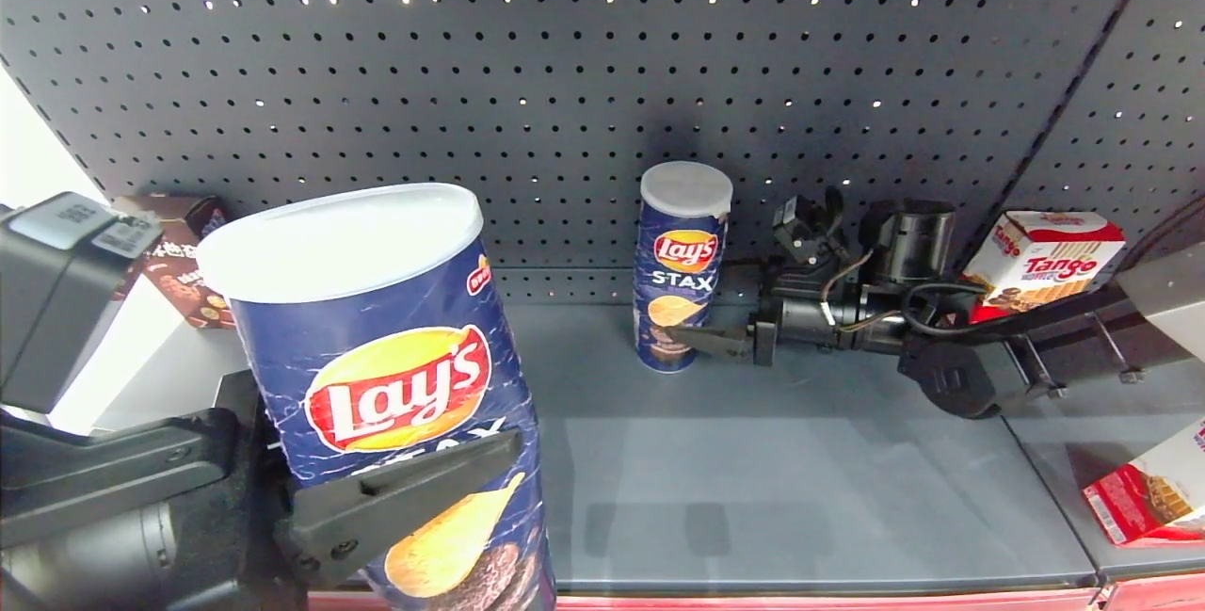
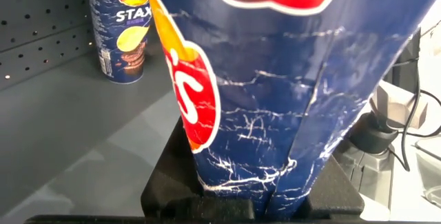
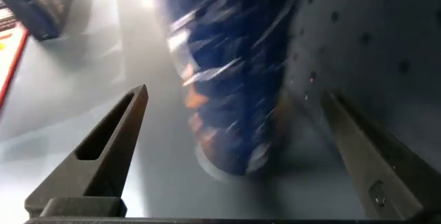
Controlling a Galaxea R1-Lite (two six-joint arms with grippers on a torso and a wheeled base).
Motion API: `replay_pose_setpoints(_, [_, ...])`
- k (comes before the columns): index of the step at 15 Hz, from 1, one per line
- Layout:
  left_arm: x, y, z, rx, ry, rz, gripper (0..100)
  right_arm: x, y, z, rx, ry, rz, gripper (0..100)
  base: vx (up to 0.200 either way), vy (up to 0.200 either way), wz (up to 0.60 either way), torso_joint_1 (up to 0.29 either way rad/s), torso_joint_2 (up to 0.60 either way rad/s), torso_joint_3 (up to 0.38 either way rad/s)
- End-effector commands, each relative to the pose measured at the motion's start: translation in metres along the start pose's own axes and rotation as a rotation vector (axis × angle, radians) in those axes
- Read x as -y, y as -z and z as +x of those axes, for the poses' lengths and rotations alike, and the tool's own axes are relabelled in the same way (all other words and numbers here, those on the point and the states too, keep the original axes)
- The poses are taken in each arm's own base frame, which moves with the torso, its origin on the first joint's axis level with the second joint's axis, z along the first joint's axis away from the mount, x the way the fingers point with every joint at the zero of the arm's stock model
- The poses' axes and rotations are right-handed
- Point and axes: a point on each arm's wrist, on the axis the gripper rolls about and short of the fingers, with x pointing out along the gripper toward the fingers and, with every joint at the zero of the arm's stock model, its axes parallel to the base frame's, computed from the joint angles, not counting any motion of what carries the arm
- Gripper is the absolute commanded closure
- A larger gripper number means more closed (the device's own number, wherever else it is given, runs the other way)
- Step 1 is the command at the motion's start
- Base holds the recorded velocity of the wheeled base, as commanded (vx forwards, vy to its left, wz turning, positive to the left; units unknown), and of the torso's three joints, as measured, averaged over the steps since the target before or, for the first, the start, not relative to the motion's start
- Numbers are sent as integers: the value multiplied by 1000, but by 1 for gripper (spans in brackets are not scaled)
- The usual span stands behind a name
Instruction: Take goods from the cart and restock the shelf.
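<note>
Foreground: the can (image 2: 275, 93) looms large in the frame, clamped between the black jaws of the left gripper (image 2: 251, 186). Background: a second can (image 2: 127, 31) stands upright on the grey shelf (image 2: 69, 148), near the pegboard (image 2: 34, 24).

Light: even, fairly bright indoor light from above.
Glare: blown-out white at the head view's left edge; a white wash over the far shelf in the right wrist view.
Pegboard (image 1: 565, 74): bright pinpoints through its holes; its rows bow near the edges.
Shelf floor (image 1: 800, 479): soft dark shadow under the right arm (image 1: 941, 347).
Standing can (image 3: 234, 79): smeared, print unreadable in the right wrist view.
Held can (image 1: 377, 385): sharp, evenly lit in the head view.
</note>
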Motion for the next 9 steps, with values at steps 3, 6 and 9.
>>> replay_pose_setpoints(3, [-2,2,0,-6,-11,-4,100,12,13,25,9,-13,-7,0,0,0,0,0,0,0])
replay_pose_setpoints(6, [-3,2,0,-7,-17,-4,100,15,16,29,13,-12,-13,100,0,0,0,0,0,0])
replay_pose_setpoints(9, [-3,3,1,-14,-17,-6,100,14,15,30,16,-13,-14,100,0,0,0,0,0,0])
